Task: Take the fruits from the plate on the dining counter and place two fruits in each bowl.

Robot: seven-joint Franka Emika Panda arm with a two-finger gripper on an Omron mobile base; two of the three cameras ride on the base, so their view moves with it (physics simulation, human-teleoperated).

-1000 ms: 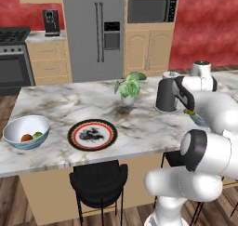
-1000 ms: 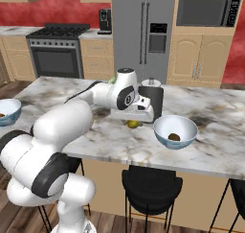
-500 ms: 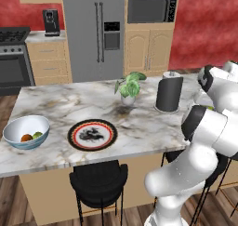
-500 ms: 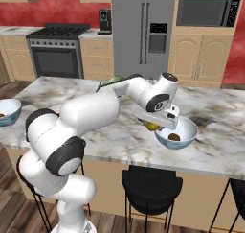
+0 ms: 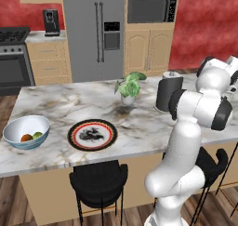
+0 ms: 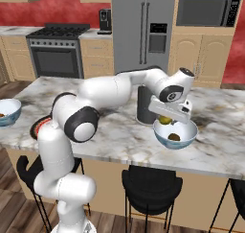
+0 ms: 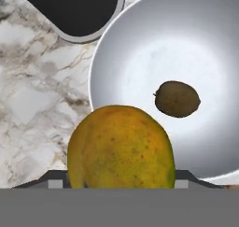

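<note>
My gripper [image 6: 168, 117] is shut on the yellow-green fruit [image 6: 165, 120], holding it just above the near rim of the right bowl [image 6: 187, 137]. In the hand view that fruit [image 7: 121, 146] hides the fingertips. The dark brown fruit [image 7: 177, 98] lies inside this bowl [image 7: 140, 48]. The left bowl [image 5: 18, 127] holds the orange fruit [image 5: 26, 137] and the green fruit [image 5: 37, 135]. Beside it on the dining counter [image 5: 56, 104] is the plate [image 5: 92, 134], with no fruit on it.
A dark cylinder [image 6: 145, 105] stands on the counter right behind the right bowl, and its base [image 7: 70, 9] shows in the hand view. A small potted plant [image 5: 129, 88] sits mid-counter. Black stools [image 5: 97, 181] stand along the front edge.
The arm has swung to the right with the yellow-green fruit, from over the middle of the counter to above the right bowl. The grip has stayed the same.
</note>
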